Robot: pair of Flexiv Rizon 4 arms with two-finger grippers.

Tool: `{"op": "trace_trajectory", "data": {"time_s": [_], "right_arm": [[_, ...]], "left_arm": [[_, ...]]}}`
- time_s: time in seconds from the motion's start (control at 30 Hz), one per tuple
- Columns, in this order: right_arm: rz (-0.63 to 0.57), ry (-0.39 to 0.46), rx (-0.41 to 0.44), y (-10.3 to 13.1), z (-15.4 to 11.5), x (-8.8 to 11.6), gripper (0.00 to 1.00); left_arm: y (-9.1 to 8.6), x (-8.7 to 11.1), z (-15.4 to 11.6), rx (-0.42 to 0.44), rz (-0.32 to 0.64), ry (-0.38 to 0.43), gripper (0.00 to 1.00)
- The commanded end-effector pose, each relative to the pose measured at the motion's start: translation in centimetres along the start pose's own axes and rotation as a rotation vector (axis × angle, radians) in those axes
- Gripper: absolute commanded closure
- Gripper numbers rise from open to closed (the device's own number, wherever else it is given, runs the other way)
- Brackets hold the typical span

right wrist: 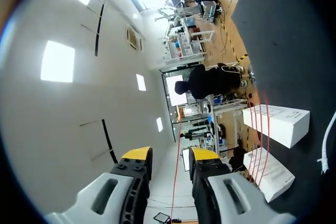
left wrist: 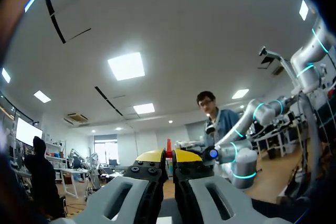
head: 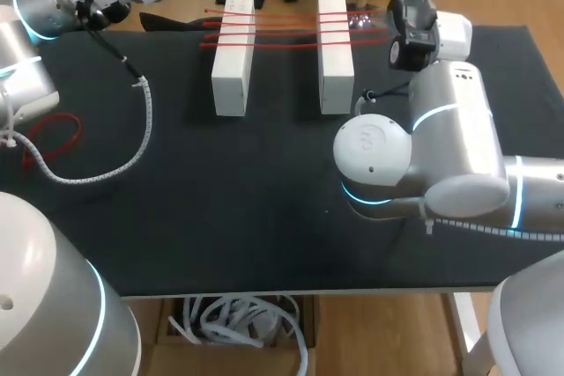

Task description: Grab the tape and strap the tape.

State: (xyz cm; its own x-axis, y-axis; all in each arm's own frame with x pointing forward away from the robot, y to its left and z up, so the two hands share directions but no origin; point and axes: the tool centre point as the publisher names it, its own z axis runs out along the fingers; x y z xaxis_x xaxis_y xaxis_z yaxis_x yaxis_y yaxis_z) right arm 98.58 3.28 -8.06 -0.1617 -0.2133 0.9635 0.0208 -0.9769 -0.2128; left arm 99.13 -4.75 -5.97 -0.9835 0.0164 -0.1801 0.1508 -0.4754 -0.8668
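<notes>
Only wrist views tell: right gripper [right wrist: 171, 153] fingers parted, red tape [right wrist: 179, 135] between; left gripper [left wrist: 169, 156] pinches tape.

Table [head: 264, 217]: black top.
Far middle: two white blocks, left [head: 233, 55] and right [head: 335, 53], side by side, apart.
Left part: white spiral cable [head: 141, 129], curved.
Left edge: red cord [head: 53, 134], looped, beside cable.

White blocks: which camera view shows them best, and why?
The head view: both white blocks lie whole, side by side. The right wrist view catches them obliquely; the left wrist view shows only a sliver of one.
</notes>
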Motion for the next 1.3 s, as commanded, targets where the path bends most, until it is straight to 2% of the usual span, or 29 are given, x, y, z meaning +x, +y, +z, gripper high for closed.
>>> {"op": "trace_trajectory", "data": {"time_s": [0.03, 0.33, 1.3], "right_arm": [[0.001, -0.002, -0.007, -0.11, 0.07, 0.22, 0.69], [0.017, 0.005, -0.002, -0.53, 0.19, 0.39, 0.75], [0.049, -0.008, 0.007, -0.93, -0.25, 0.25, 0.8]], "left_arm": [[-0.06, 0.05, 0.03, -0.002, 0.0, -0.001, 1.0], [-0.06, 0.05, 0.03, -0.002, 0.0, -0.001, 1.0], [-0.06, 0.05, 0.03, -0.002, 0.0, -0.001, 1.0]]}}
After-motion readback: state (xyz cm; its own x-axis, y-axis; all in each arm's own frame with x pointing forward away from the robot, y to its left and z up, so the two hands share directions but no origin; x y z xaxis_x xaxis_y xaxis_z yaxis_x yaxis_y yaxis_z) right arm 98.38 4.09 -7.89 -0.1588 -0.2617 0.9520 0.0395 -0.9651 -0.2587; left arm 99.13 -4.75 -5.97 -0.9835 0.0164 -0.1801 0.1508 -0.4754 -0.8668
